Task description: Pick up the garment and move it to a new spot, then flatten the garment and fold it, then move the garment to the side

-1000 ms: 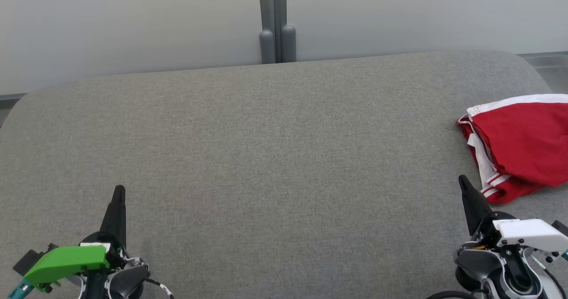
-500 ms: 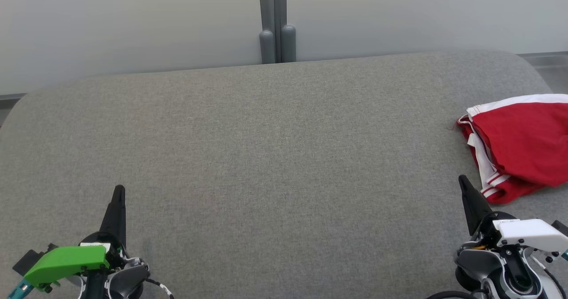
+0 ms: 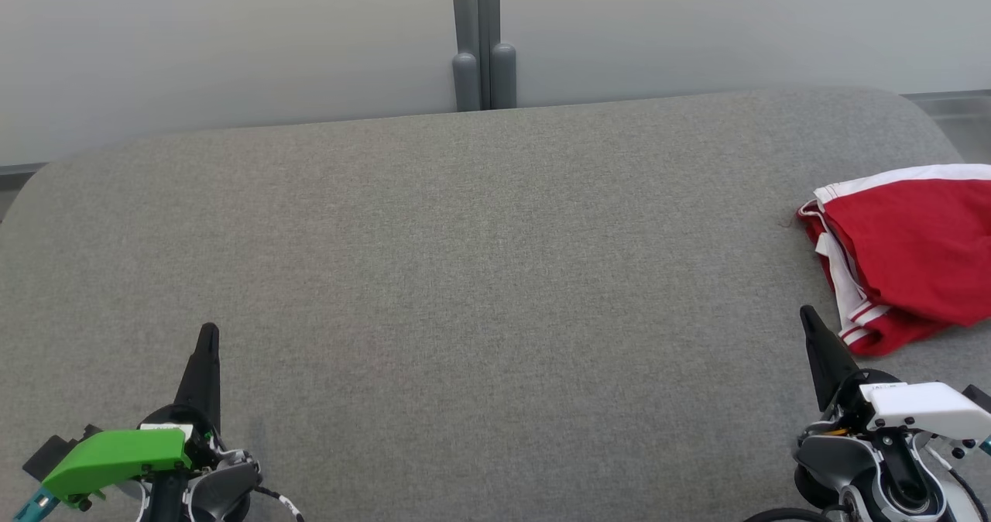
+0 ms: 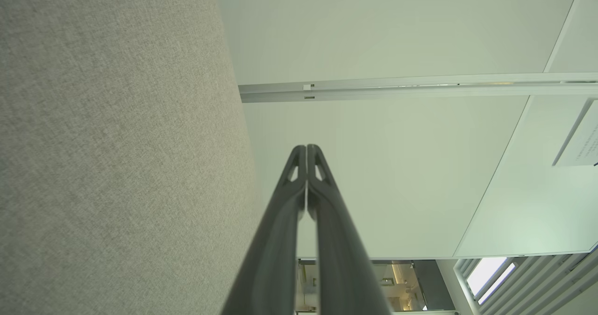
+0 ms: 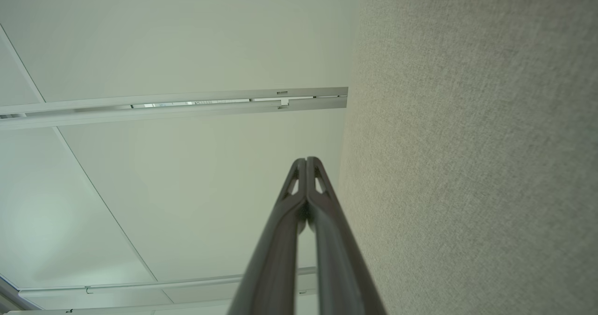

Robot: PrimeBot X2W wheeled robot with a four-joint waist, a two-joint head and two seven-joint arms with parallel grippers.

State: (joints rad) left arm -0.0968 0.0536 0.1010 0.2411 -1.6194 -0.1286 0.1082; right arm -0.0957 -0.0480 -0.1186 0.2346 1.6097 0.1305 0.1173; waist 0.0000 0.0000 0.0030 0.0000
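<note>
Head cam: you're seeing the garment lying at the pad's right edge, long axis running rightwards off-frame, white band facing away. Right gripper is sitting just beside it, left gripper well apart. Wrist cams: both are pinching together, holding nothing.

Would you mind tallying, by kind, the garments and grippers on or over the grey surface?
Garments: 1, the red garment with white trim, lying at the right edge of the grey surface.
Grippers: 2, the left gripper and the right gripper, both shut and empty.
Total: 3.
</note>
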